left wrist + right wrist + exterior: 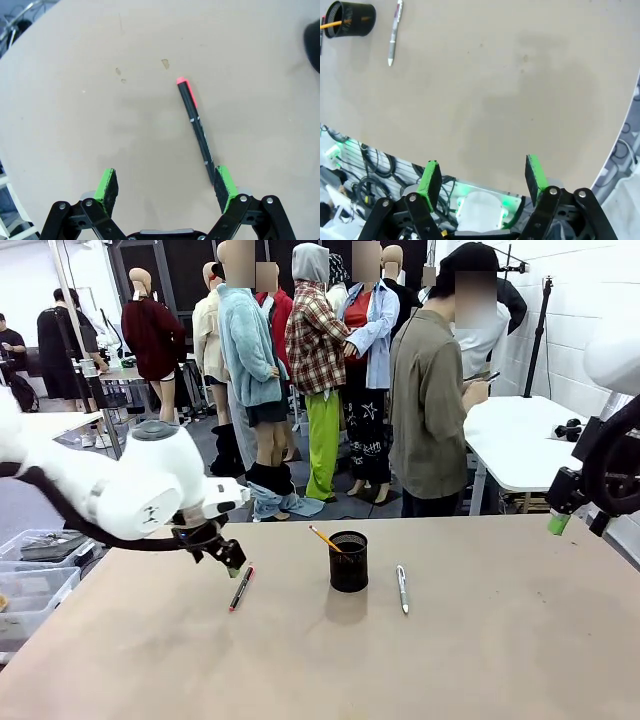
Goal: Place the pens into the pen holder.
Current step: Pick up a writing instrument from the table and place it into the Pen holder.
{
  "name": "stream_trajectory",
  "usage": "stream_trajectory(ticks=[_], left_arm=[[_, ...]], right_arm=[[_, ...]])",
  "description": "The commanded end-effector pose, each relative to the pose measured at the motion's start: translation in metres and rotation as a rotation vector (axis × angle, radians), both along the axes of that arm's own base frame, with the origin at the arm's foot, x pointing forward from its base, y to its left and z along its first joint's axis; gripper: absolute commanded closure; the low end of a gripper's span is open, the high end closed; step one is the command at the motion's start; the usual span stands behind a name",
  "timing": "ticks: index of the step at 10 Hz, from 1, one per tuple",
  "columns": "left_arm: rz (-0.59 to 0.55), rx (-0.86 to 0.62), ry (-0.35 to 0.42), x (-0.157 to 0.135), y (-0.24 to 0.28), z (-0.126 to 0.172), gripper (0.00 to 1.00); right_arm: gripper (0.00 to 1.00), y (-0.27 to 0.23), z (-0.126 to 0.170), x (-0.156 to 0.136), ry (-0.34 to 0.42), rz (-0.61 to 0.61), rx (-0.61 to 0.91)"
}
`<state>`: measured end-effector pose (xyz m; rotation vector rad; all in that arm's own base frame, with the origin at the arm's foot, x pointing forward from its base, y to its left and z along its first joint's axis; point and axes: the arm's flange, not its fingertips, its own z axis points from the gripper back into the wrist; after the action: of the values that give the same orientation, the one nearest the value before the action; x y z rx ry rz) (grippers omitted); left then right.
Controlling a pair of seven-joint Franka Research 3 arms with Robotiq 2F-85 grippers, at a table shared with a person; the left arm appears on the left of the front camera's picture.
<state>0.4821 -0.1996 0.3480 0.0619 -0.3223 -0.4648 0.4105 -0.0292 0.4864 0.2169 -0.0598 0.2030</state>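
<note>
Black pen (pixel 196 125) is being targeted; left hand (pixel 165 179) is held open and offset; centring is needed before closure.

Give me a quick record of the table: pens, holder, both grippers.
pen holder: upright, mid-table
yellow pencil: leaning inside holder
black pen: flat, left of holder
silver pen: flat, right of holder
left gripper: open, beside black pen's end
right gripper: open, empty, far from pens

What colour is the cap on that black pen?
Pink-red; the black pen shows best in left wrist view.
</note>
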Motion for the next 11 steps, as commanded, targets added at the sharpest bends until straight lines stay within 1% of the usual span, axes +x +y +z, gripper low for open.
stream_trajectory(ticks=[1, 3, 6, 9, 10, 11], left_arm=[[0.033, -0.003, 0.028, 0.020, -0.032, -0.020, 0.00], [0.039, 0.027, 0.051, 0.028, -0.041, -0.033, 0.00], [0.048, 0.083, 0.086, 0.030, -0.048, -0.047, 0.00], [0.061, 0.100, 0.107, 0.031, -0.042, -0.045, 0.00], [0.056, 0.089, 0.109, 0.030, -0.041, -0.045, 0.08], [0.043, 0.072, 0.120, 0.029, -0.040, -0.045, 0.28]], right_arm=[[0.17, -0.001, -0.005, -0.002, -0.015, 0.008, -0.028], [0.17, -0.001, -0.005, -0.002, -0.015, 0.008, -0.028], [0.17, -0.001, -0.005, -0.002, -0.015, 0.008, -0.028], [0.17, -0.001, -0.005, -0.002, -0.015, 0.008, -0.028], [0.17, -0.001, -0.005, -0.002, -0.015, 0.008, -0.028], [0.17, -0.001, -0.005, -0.002, -0.015, 0.008, -0.028]])
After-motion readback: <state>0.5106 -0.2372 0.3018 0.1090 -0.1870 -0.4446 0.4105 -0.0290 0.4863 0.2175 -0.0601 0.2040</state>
